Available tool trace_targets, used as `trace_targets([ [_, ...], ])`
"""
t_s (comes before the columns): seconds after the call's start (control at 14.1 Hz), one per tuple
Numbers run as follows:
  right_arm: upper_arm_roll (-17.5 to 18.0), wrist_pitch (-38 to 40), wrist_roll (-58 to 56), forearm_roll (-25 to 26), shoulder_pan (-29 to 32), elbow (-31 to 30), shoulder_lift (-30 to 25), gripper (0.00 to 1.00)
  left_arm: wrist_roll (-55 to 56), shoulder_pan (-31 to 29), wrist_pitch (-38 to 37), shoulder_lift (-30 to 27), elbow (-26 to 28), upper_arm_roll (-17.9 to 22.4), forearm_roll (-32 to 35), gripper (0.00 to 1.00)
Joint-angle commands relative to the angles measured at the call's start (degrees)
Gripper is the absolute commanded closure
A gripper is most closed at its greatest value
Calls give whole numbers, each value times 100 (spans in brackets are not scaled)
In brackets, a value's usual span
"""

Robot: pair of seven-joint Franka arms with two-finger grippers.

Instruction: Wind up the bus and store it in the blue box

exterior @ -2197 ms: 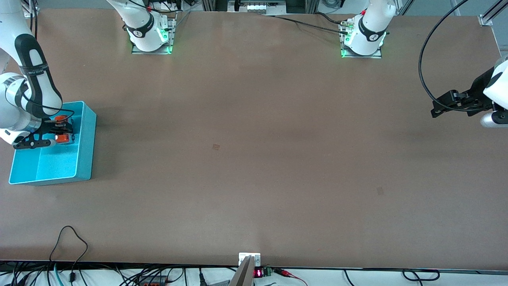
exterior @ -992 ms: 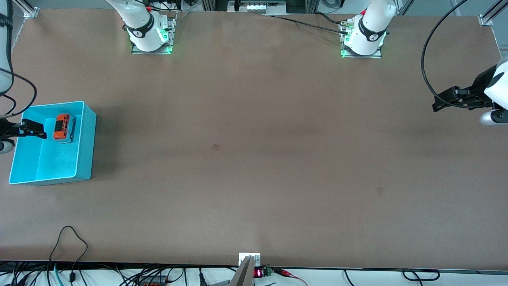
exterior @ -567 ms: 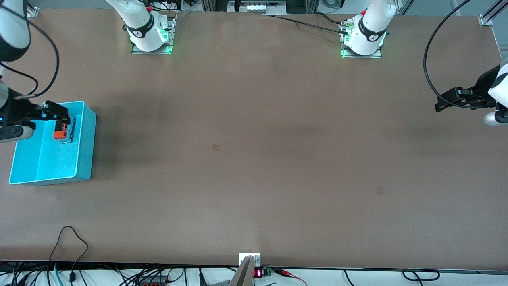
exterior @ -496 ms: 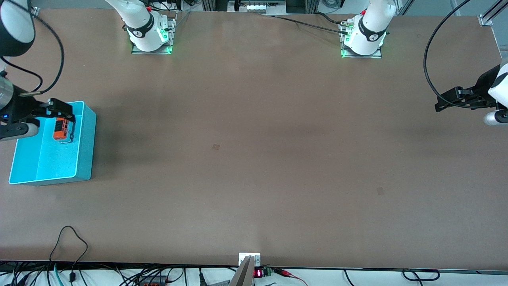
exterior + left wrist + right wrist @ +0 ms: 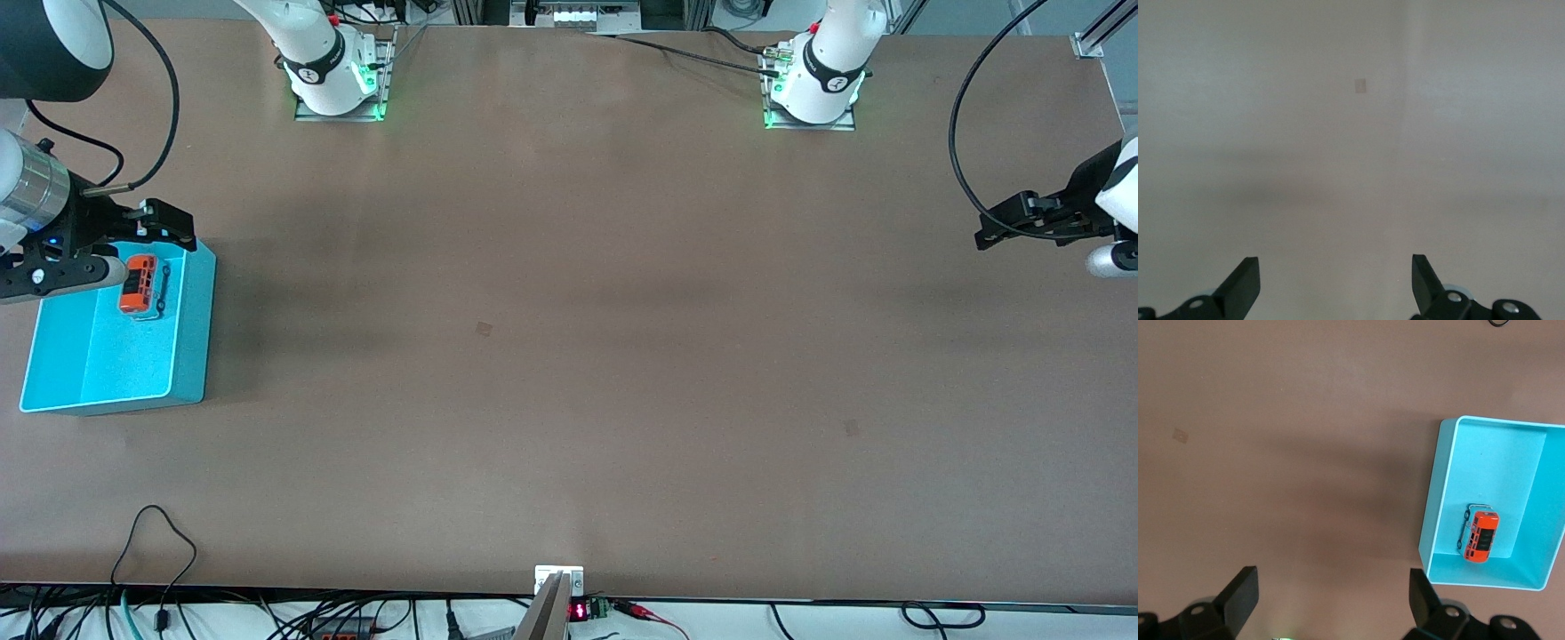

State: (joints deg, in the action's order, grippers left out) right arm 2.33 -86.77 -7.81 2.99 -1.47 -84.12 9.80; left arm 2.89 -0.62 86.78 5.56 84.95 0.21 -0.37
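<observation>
Right gripper (image 5: pixel 164 227) open, empty, over blue box (image 5: pixel 191 329) rim; bus (image 5: pixel 142 284) lies loose inside, long axis along box length (looks stored). Left gripper (image 5: pixel 1000 229) open, waiting well apart, so I'd leave it.

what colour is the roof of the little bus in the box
Orange-red with a dark panel along the middle; the bus shows best in the right wrist view.

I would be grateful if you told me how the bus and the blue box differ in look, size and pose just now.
The bus is orange-red with dark windows; the blue box is plain turquoise. The bus is far smaller than the box and lies inside it, at the end farther from the front camera, while the box stands open-topped on the table at the right arm's end. Both are untouched: the right gripper is open above the box's rim.
</observation>
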Motion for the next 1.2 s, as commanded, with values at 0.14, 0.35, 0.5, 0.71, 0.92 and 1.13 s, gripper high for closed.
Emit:
trace_targets([
  [0.14, -74, -60, 104, -166, -29, -149, -118, 0, -139, -43, 77, -134, 162, -21, -77, 0],
  [0.35, -74, -60, 839, -290, -37, -149, -109, 0, -139, -78, 68, -170, 162, -12, -77, 0],
  [0.5, -74, -60, 930, -281, -29, -149, -109, 0, -139, -79, 68, -178, 162, -21, -86, 0],
  [0.71, -83, -77, 895, -255, 85, -149, -118, 0, -139, -87, 68, -178, 162, -21, -86, 0],
  [0.92, -136, 2, 904, -228, 191, -184, -171, 0, -130, -96, 59, -179, 162, -12, -86, 0],
  [1.13, -136, -24, 886, -228, 191, -184, -171, 0, -96, -87, 50, -222, 162, -21, -86, 0],
])
